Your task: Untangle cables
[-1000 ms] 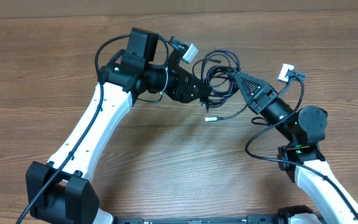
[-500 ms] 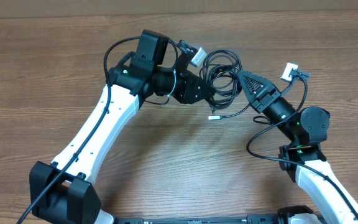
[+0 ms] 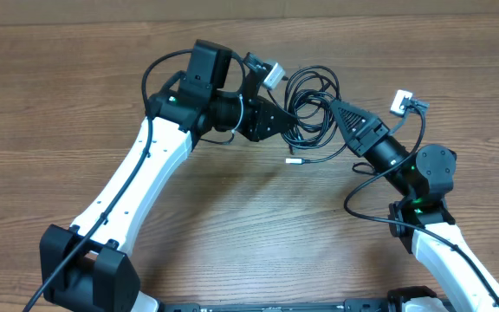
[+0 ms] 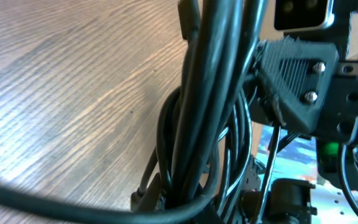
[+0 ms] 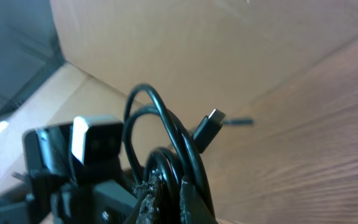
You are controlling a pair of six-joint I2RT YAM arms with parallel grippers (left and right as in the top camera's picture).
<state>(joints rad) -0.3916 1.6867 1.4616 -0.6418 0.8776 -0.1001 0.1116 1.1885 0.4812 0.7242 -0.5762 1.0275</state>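
Upper centre of the overhead view: pinching the cables (image 3: 312,97) from two sides. Clamped on the coil's lower left edge with the left gripper (image 3: 295,128), jaws drawn together on the strands. Clamped on its right edge with the right gripper (image 3: 331,105), closed on a loop or two. Probably set up that way to pull opposite sides apart and open the knot. Lifted off the table (image 3: 76,78), not resting on it.

Bottom centre of the right wrist view: strands squeezed between the fingertips (image 5: 143,205). Middle of the left wrist view: nothing but bunched cords, close enough to blur, own pads hidden.

Materials: thin black rubbery sheathing, smooth, slightly glossy, round in section, in springy stacked and crossed loops. Small rectangular plug (image 5: 209,132) poking out right of the loops. One loose tail ending in a pale tip (image 3: 292,160) below the coil. Upper right of the left wrist view: rough, frayed black facing and two screws on the right gripper's finger (image 4: 294,71). Matte brown woodgrain underneath.
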